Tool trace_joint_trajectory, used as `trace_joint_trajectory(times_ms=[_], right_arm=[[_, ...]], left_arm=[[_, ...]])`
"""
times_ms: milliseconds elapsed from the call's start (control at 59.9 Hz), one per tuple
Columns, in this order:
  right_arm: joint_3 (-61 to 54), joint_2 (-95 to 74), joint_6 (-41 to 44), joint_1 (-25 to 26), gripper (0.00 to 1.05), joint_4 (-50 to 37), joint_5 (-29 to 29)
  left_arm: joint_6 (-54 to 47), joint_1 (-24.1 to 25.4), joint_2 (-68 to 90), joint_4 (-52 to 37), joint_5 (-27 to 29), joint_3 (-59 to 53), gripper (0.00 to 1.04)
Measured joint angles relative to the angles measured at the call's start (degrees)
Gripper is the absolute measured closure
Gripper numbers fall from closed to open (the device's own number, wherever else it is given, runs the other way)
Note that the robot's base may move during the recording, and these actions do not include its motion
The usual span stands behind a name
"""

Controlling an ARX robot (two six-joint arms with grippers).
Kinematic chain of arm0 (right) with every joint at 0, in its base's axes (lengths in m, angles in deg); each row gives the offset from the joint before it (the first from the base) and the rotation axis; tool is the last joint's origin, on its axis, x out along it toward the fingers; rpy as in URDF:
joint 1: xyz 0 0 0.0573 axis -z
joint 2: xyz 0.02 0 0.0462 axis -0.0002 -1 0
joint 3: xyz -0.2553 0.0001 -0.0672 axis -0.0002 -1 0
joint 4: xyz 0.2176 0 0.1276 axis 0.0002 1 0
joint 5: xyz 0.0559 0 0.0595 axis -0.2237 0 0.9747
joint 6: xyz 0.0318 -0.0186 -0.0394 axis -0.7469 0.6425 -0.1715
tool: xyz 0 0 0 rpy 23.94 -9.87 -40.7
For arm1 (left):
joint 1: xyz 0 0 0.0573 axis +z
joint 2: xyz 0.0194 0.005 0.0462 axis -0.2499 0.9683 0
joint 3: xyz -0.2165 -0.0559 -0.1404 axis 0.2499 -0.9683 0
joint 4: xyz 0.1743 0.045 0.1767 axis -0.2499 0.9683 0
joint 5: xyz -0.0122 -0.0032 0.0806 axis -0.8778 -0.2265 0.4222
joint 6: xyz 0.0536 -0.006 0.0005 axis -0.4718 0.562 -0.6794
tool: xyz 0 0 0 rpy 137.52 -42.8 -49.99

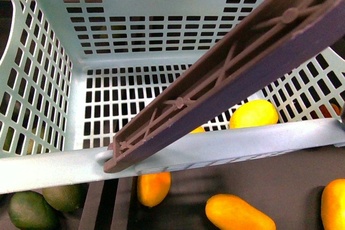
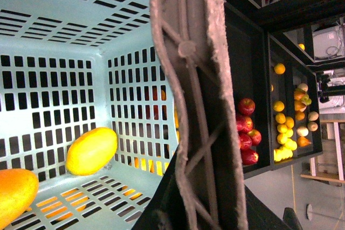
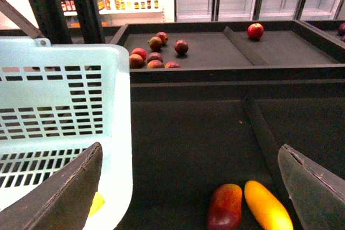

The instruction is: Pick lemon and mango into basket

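Observation:
The teal basket (image 1: 54,168) fills the front view, its brown handle (image 1: 226,84) slanting across it. Inside, the yellow lemon (image 1: 253,114) lies on the slotted floor near the front wall. In the left wrist view the lemon (image 2: 91,150) sits beside the orange mango (image 2: 16,195), both on the floor of the basket (image 2: 48,36). My left gripper (image 2: 207,214) is shut on the handle (image 2: 188,106). Beside the basket (image 3: 64,106), my right gripper (image 3: 191,187) hangs open and empty over the dark shelf.
Loose mangoes (image 1: 240,214) and dark green fruits (image 1: 32,208) lie on the shelf under the basket's front rim. Below my right gripper lie a yellow mango (image 3: 267,206) and a reddish one (image 3: 225,206). Apples (image 3: 153,57) sit in the bin behind. Fruit shelves (image 2: 285,122) stand beyond the handle.

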Motion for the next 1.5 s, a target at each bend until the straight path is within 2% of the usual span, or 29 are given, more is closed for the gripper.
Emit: trace_joint_trajectory(times_ms=[1502], right_arm=[[0.0,0.2,0.0,0.0,0.09,0.2,0.0]], left_arm=[[-0.2,0.0,0.1,0.0,-0.1,0.0,1.0]])
